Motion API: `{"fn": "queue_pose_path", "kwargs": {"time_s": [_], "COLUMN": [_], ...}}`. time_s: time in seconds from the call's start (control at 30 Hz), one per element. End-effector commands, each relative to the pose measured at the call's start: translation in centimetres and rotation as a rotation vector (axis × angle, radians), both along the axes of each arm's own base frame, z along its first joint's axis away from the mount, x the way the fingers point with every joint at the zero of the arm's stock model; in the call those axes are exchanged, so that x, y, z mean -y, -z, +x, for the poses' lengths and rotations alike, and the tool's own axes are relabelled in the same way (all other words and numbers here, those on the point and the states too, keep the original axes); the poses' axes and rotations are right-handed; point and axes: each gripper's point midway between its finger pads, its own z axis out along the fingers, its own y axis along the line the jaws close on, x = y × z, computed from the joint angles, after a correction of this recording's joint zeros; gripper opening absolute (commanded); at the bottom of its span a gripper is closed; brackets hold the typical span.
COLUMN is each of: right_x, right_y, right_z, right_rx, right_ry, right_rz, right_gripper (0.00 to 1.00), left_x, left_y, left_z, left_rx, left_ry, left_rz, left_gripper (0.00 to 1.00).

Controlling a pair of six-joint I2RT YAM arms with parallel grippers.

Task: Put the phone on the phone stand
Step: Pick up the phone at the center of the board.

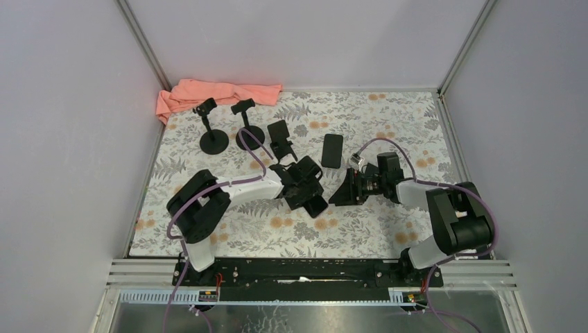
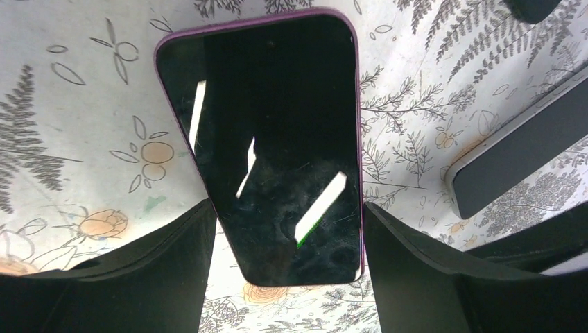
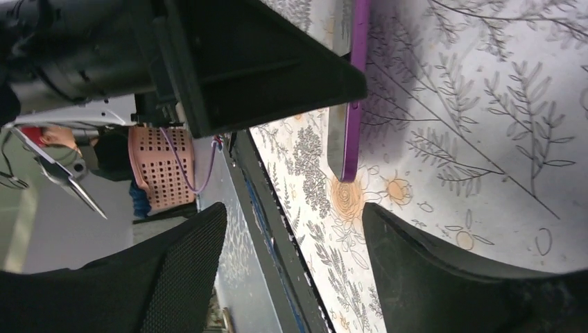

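Note:
A black phone with a purple edge (image 2: 277, 152) lies lengthwise between my left gripper's (image 2: 288, 208) fingers (image 2: 159, 270), low over the floral table cloth (image 2: 83, 104). Both fingers touch its long edges. In the top view the phone (image 1: 317, 205) sticks out beyond the left gripper (image 1: 308, 192). The right wrist view shows it edge-on (image 3: 353, 104). My right gripper (image 1: 343, 191) is open and empty, pointing left at the phone from close by (image 3: 292, 208). A black folding phone stand (image 1: 281, 137) stands further back.
A second dark phone (image 1: 332, 150) lies flat behind the grippers, and shows at the right of the left wrist view (image 2: 513, 152). Two round-based black stands (image 1: 213, 139) (image 1: 246, 133) stand at the back left. An orange cloth (image 1: 215, 92) lies in the back left corner.

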Motion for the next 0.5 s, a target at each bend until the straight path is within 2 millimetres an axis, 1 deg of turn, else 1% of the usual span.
{"fn": "queue_pose_path", "kwargs": {"time_s": [0.0, 0.13, 0.3, 0.47], "right_x": [-0.8, -1.4, -1.6, -1.5], "right_y": [0.5, 2.1, 2.7, 3.6], "right_z": [1.4, 1.3, 1.0, 1.1], "right_rx": [-0.063, -0.137, -0.123, -0.119], "right_ry": [0.015, -0.019, -0.038, -0.044], "right_rz": [0.017, -0.018, -0.052, -0.088], "right_gripper": [0.76, 0.68, 0.68, 0.66], "left_x": [3.1, 3.4, 3.4, 4.0], "left_y": [-1.0, -0.9, -0.6, -0.6], "left_z": [1.0, 1.0, 1.0, 1.0], "left_rx": [0.023, 0.020, 0.019, 0.013], "left_ry": [0.003, 0.006, 0.006, 0.015], "left_rz": [-0.103, -0.106, -0.103, -0.123], "left_gripper": [0.31, 0.31, 0.31, 0.31]}}
